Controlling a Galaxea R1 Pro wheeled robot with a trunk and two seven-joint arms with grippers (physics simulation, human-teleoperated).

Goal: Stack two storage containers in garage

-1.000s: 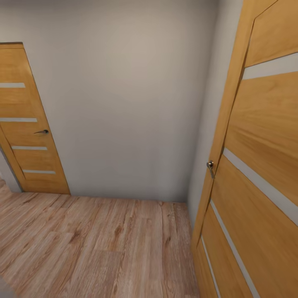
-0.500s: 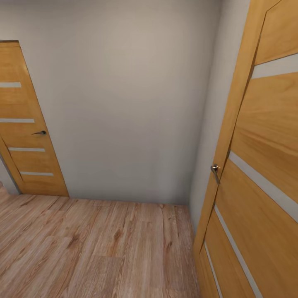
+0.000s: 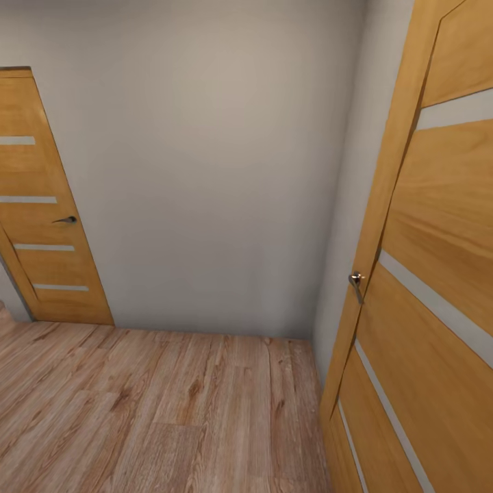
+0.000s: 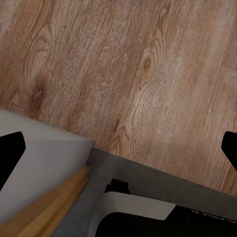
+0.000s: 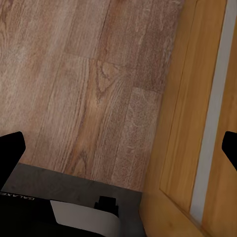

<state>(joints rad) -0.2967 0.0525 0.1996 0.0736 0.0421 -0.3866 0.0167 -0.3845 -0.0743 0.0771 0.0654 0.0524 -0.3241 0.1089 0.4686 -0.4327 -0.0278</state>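
Plank floor [image 3: 157,411] meets grey wall [image 3: 205,171]; wooden door [image 3: 424,287] close right; both fingers wide.

Plank floor [image 3: 157,411]: light wood, clear grain and knots, matt with a soft sheen.
Wall [image 3: 205,171]: plain grey-white, smooth, matt.
Far door [image 3: 41,226]: honey-coloured wood, fine grain, satin, with pale frosted-looking strips and a dark handle [image 3: 66,220].
Near door [image 3: 424,274]: same warm wood, streaky grain, pale inlaid bands.
Near door handle [image 3: 355,280]: shiny metal, silver-toned.
Robot base [image 4: 148,207]: smooth black and white panels.
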